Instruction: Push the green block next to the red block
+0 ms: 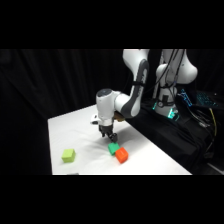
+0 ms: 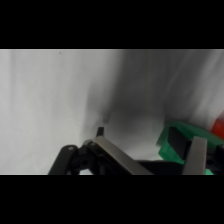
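On the left of the white table (image 1: 65, 125) sits a lime cube (image 1: 68, 155), alone and well apart from the rest. Toward the middle, the arm reaches down from the upper right, and its gripper (image 1: 108, 135) hangs low over the table, just above and beside the green block (image 1: 113, 148). That block lies touching, or very nearly touching, the red block (image 1: 121, 155), which sits to its right and a little nearer the front edge.

From the wrist, the gripper (image 2: 150, 155) shows two grey fingers (image 2: 117, 157) set apart, with the green block (image 2: 182, 142) at the right-hand finger and a sliver of the red block (image 2: 218, 128) at the far right edge. Nothing is gripped between the fingers; they stand apart.
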Controlling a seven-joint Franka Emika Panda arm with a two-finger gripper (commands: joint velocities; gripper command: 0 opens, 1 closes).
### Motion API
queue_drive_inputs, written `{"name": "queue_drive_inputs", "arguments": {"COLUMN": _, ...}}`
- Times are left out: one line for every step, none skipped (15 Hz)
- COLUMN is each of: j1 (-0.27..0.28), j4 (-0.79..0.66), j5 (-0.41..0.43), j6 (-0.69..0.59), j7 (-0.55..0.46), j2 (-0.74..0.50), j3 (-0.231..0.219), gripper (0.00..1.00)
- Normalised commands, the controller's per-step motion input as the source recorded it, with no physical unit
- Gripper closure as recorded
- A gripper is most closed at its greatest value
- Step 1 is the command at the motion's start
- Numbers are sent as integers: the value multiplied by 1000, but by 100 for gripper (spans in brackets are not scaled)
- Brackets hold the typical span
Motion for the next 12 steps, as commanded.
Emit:
{"name": "queue_drive_inputs", "arguments": {"j1": 290, "j4": -46, "j5": -210, "j6": 17, "j7": 248, "j2": -63, "j3": -81, "gripper": 0}}
{"name": "queue_drive_inputs", "arguments": {"j1": 246, "j4": -40, "j5": -198, "j6": 10, "j7": 220, "j2": -59, "j3": -80, "gripper": 0}}
{"name": "queue_drive_inputs", "arguments": {"j1": 200, "j4": -35, "j5": -178, "j6": -3, "j7": 192, "j2": -58, "j3": -71, "gripper": 0}}
{"name": "queue_drive_inputs", "arguments": {"j1": 166, "j4": -32, "j5": -159, "j6": -32, "j7": 177, "j2": -66, "j3": -69, "gripper": 0}}
{"name": "queue_drive_inputs", "arguments": {"j1": 151, "j4": -24, "j5": -151, "j6": -66, "j7": 183, "j2": -75, "j3": -83, "gripper": 0}}
{"name": "queue_drive_inputs", "arguments": {"j1": 122, "j4": -10, "j5": -114, "j6": -137, "j7": 186, "j2": -91, "j3": -75, "gripper": 0}}
{"name": "queue_drive_inputs", "arguments": {"j1": 82, "j4": 0, "j5": -55, "j6": -233, "j7": 181, "j2": -126, "j3": -45, "gripper": 0}}
{"name": "queue_drive_inputs", "arguments": {"j1": 55, "j4": 11, "j5": -9, "j6": -318, "j7": 175, "j2": -153, "j3": -23, "gripper": 0}}
{"name": "queue_drive_inputs", "arguments": {"j1": 36, "j4": 26, "j5": 16, "j6": -370, "j7": 159, "j2": -187, "j3": -10, "gripper": 0}}
{"name": "queue_drive_inputs", "arguments": {"j1": 12, "j4": 28, "j5": 32, "j6": -382, "j7": 110, "j2": -217, "j3": 16, "gripper": 0}}
{"name": "queue_drive_inputs", "arguments": {"j1": 11, "j4": 32, "j5": 33, "j6": -390, "j7": 112, "j2": -238, "j3": 16, "gripper": 0}}
{"name": "queue_drive_inputs", "arguments": {"j1": 11, "j4": 36, "j5": 33, "j6": -408, "j7": 105, "j2": -264, "j3": 21, "gripper": 0}}
